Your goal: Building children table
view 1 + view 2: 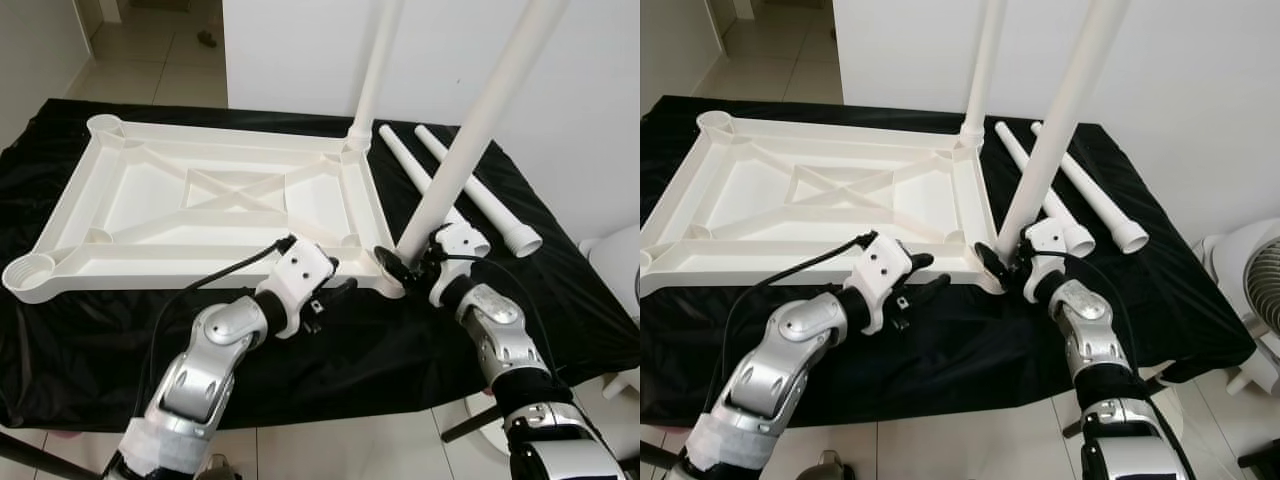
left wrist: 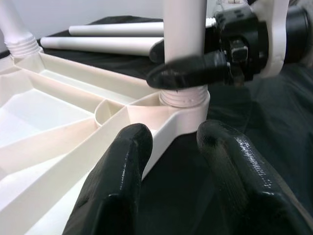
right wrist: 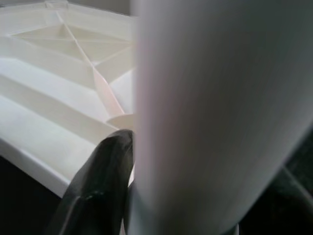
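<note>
**Here, right gripper clasps an upright leg at the tabletop's near corner**

Up close, the left wrist view shows what the head views cannot: the threaded base of the leg (image 2: 183, 49) seated in the corner socket (image 2: 185, 105), with the right gripper (image 2: 188, 73) pinched round it just above the threads. The right wrist view gives only one black finger (image 3: 100, 188) pressed against the blurred white tube, with the ribbed underside of the tabletop beyond it.

From the head views, the tabletop (image 1: 205, 200) lies upside down on the black-draped counter (image 1: 560, 290), its long axis running away to the left of the right gripper (image 1: 400, 265). The grasped leg (image 1: 480, 130) rises from that gripper, leaning slightly up and to the right. A second leg (image 1: 375, 70) stands in the far corner socket, beyond the right gripper, nearly vertical. Two loose legs (image 1: 470, 185) lie flat on the cloth just beyond and to the right of it, side by side, pointing diagonally away.

The right arm reaches forward with the forearm angled in toward the corner, wrist bent left. The left arm is bent at the elbow, forearm raised across the cloth; the left gripper (image 1: 335, 290) hovers with its fingers (image 2: 115, 191) parted and empty, aimed at the same corner, just beside the tabletop's near rim.
</note>
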Robot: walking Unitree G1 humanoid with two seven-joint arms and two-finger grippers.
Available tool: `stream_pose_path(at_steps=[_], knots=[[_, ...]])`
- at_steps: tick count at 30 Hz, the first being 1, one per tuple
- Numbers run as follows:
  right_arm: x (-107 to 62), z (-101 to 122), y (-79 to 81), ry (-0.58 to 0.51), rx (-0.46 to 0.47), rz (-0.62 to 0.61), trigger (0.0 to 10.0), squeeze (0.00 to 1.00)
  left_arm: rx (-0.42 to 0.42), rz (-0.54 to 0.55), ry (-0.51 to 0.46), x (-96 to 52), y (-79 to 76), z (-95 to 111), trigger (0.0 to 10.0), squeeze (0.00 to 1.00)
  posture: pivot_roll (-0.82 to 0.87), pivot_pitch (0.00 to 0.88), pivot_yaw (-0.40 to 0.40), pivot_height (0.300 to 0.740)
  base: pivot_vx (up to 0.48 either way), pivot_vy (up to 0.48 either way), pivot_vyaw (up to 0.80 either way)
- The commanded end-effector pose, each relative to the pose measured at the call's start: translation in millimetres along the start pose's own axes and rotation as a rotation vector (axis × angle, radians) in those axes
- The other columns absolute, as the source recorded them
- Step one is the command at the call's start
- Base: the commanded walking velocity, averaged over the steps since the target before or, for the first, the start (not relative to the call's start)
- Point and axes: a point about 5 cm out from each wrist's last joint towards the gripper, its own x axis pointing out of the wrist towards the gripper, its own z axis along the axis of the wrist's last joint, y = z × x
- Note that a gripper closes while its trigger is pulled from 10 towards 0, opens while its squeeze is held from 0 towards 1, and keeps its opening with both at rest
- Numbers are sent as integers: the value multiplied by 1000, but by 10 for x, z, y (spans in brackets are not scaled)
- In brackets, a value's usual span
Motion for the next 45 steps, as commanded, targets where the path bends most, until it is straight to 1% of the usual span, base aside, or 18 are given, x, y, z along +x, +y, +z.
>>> stream_pose_path(at_steps=[1, 8, 9, 12, 13, 16, 17, 19, 24, 27, 28, 32, 35, 36, 40, 41, 42, 45], knots=[[-24, -57, -20, 31, -5, 10, 0, 0, 3, 52, 9, 8, 0, 2, 10000, 0, 103, 26, -76, 740, 0, 0, 0], [-1, -86, -9, 33, 6, 24, 0, 0, -3, 37, 10, 14, -35, 0, 10000, 0, 98, 35, -78, 740, 0, 0, 0], [5, -87, -11, 35, 15, 12, 3451, 0, -3, 36, 9, 21, -38, 5, 10000, 0, 96, 37, -81, 740, 0, 0, 0], [15, -94, -17, 40, 24, 1, 3451, 0, -4, 36, 8, 25, -39, 12, 10000, 0, 95, 41, -82, 740, 0, 0, 0], [31, -97, -9, 46, 32, -24, 10000, 0, -7, 37, 7, 30, -41, 14, 10000, 0, 92, 43, -83, 740, 0, 0, 0], [76, -138, 45, 87, 44, -66, 10000, 0, -11, 41, 7, 35, -49, 9, 10000, 0, 90, 48, -89, 740, 0, 0, 0], [76, -138, 45, 87, 44, -66, 10000, 0, -11, 41, 7, 35, -49, 9, 10000, 0, 90, 48, -89, 740, 0, 0, 0], [130, -148, 199, 66, 62, -148, 10000, 0, -21, 54, 7, 33, -45, 9, 10000, 0, 88, 54, -94, 740, 0, 0, 0], [179, -130, 301, 49, 70, -229, 10000, 0, -25, 55, 8, 35, -54, 7, 10000, 0, 86, 57, -96, 740, 0, 0, 0], [212, -99, 379, 38, 122, -367, 10000, 0, -27, 52, 9, 44, -64, 4, 10000, 0, 80, 59, -99, 740, 0, 0, 0], [212, -99, 379, 38, 122, -367, 10000, 0, -27, 52, 9, 44, -64, 4, 10000, 0, 80, 59, -99, 740, 0, 0, 0], [175, -64, 474, 39, 128, -545, 10000, 0, -32, 52, 4, 58, -67, 13, 10000, 0, 76, 61, -97, 740, 0, 0, 0], [165, -44, 570, 26, 152, -584, 10000, 0, -33, 52, 2, 68, -64, 18, 10000, 0, 72, 61, -92, 740, 0, 0, 0], [179, -30, 621, 18, 161, -561, 10000, 0, -33, 51, 1, 71, -62, 22, 10000, 0, 72, 61, -92, 740, 0, 0, 0], [182, 13, 652, -2, 159, -528, 10000, 0, -30, 51, 0, 75, -48, 29, 10000, 0, 70, 60, -90, 740, 0, 0, 0], [176, 20, 637, -9, 169, -520, 10000, 396, -28, 51, 2, 74, -42, 28, 10000, 0, 70, 60, -90, 740, 0, 0, 0], [181, 22, 643, -19, 198, -481, 10000, 1000, -26, 50, 2, 71, -38, 29, 10000, 0, 72, 60, -90, 740, 0, 0, 0], [180, 64, 668, -51, 220, -397, 10000, 1000, -23, 51, 3, 63, -31, 33, 10000, 0, 75, 63, -90, 740, 0, 0, 0]])
